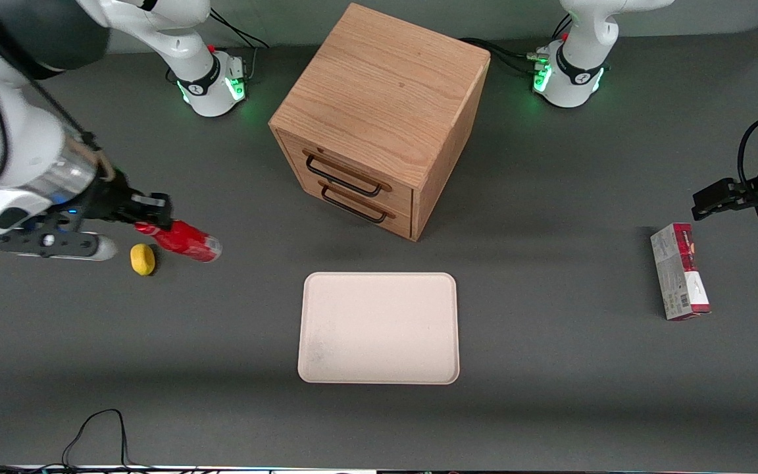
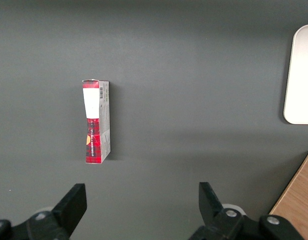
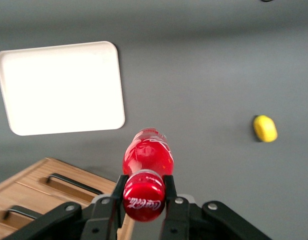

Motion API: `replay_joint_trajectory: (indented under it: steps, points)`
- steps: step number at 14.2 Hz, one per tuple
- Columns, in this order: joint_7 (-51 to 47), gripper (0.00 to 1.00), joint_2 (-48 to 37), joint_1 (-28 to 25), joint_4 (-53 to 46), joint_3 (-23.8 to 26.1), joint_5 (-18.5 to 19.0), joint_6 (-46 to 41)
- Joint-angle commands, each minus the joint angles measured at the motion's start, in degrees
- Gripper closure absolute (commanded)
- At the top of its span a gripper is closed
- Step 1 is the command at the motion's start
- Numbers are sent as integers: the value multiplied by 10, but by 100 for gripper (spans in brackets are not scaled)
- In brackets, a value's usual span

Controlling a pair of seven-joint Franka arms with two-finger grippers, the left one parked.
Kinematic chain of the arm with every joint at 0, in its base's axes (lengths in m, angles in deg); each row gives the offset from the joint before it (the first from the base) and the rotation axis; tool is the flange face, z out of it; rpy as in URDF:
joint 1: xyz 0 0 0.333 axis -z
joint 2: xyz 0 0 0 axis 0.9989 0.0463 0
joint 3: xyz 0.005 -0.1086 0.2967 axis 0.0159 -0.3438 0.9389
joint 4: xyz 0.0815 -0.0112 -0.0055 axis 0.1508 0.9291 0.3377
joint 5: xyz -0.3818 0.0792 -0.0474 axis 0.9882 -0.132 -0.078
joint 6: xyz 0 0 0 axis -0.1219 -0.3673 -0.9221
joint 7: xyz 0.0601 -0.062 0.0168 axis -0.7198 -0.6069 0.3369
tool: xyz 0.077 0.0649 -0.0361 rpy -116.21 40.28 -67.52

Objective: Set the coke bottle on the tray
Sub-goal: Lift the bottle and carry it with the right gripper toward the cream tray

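Closest to the front camera sits the tray [image 1: 379, 327], cream and bare, and that's the target. Biggest thing on the table is the wooden drawer cabinet [image 1: 379, 118], farther from the camera than the tray, its two black handles facing the tray. Over at the working arm's end, the gripper [image 1: 155, 214] has its fingers clamped on the neck and cap end of the coke bottle [image 1: 185, 239]; the wrist view shows the red cap [image 3: 144, 196] squeezed between both fingers [image 3: 168, 192], with the body sticking out past them. From the front, the bottle hangs nearly upright, silvery base down toward the table, and it looks lifted rather than resting, though I can't be sure of that. Toward the parked arm's end lies a red-and-white carton [image 1: 680, 271], well clear of things. Smallest of the lot, a yellow object [image 1: 143, 259] sits just beside the bottle, a bit nearer the camera.

So what can go wrong? That grip is high on a glossy neck, so the heavy body could swing or slip out during the carry. If the base travels low, it might clip the yellow piece or catch the tray's raised rim. If released at a tilt, the bottle would likely topple and roll off.
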Motion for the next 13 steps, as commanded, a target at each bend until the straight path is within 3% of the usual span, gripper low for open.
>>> replay_joint_trajectory:
  steps: [1, 4, 8, 11, 13]
  points:
    - [-61, 100, 69, -48, -69, 19, 49, 14]
    - [-95, 100, 140, -92, -84, 17, 91, 91]
    - [-152, 100, 236, -114, -84, 18, 182, 236]
    - [-150, 100, 289, -114, -83, 16, 190, 323]
    - [-141, 100, 305, -114, -77, 14, 194, 336]
